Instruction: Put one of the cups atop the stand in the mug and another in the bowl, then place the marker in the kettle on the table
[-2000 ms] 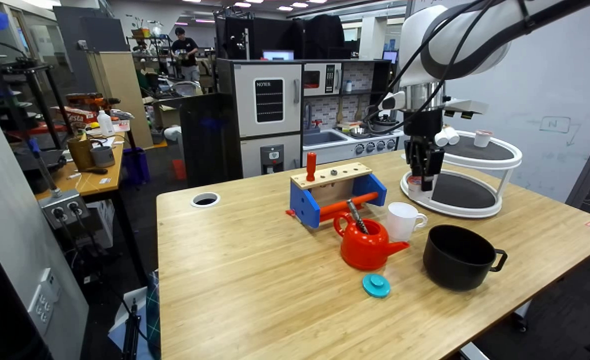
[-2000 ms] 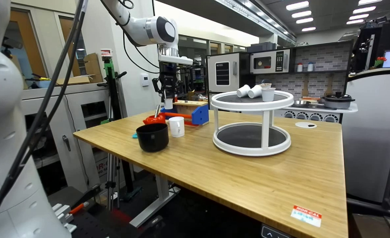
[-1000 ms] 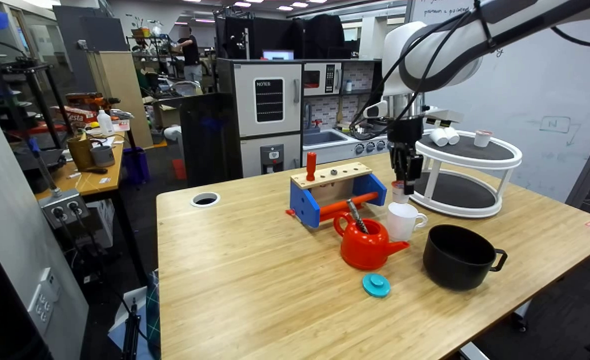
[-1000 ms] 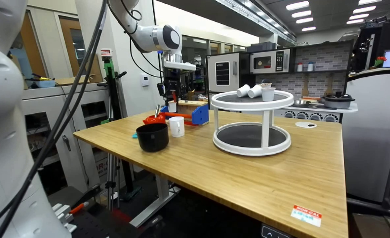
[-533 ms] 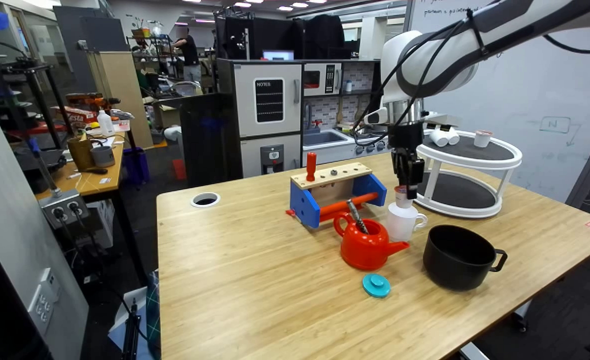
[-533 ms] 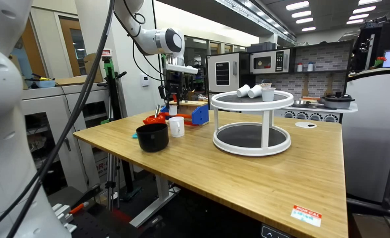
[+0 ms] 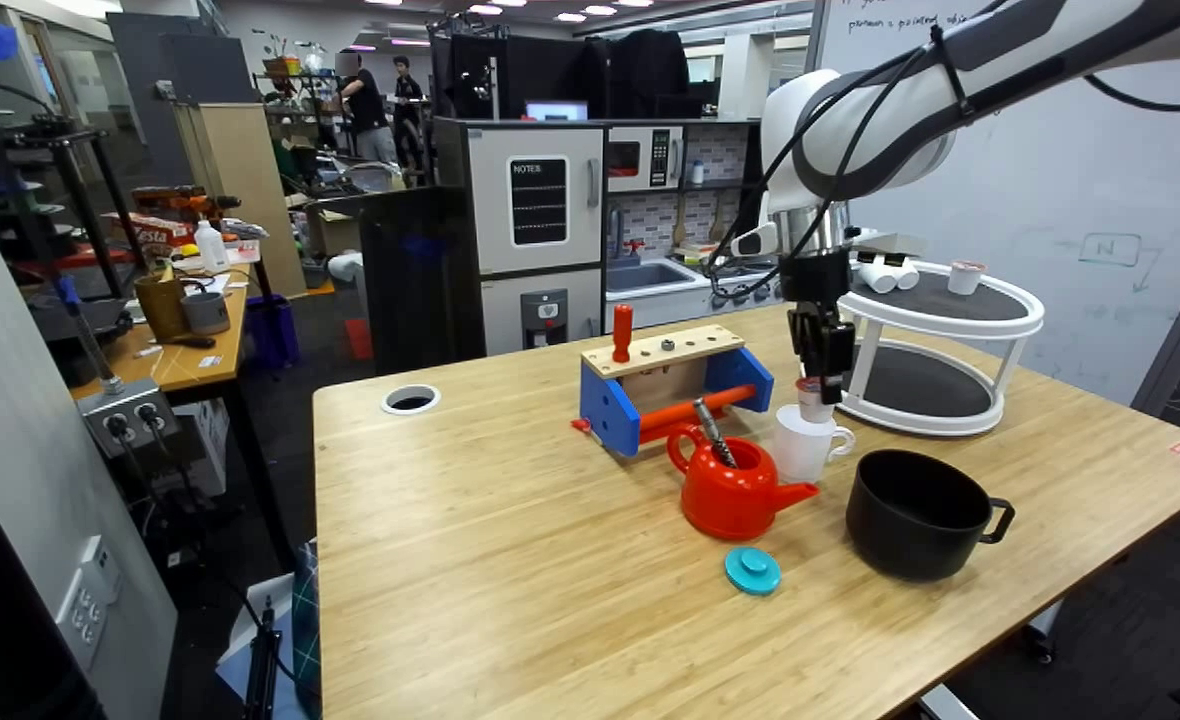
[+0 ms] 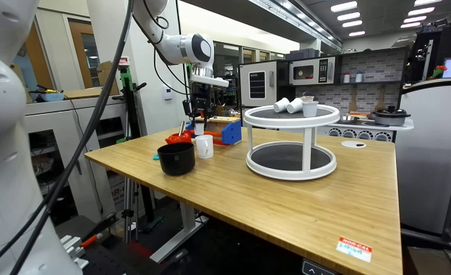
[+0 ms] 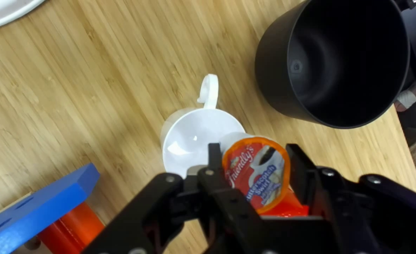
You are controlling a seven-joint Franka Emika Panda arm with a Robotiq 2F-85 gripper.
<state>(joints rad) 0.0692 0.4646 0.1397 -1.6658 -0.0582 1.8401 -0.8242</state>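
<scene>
wrist view — my jaws grip a lidded cup (image 9: 254, 172) close by the white mug (image 9: 197, 135), contact unclear.
in both exterior views, kettle (image 7: 732, 503) and bowl (image 7: 905, 530) share the bench (image 7: 510, 570) — three more cups (image 8: 296, 106) atop the stand (image 8: 292, 122).

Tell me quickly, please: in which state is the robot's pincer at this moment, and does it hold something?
Pincer: closed, holding a small white lidded cup.
</scene>
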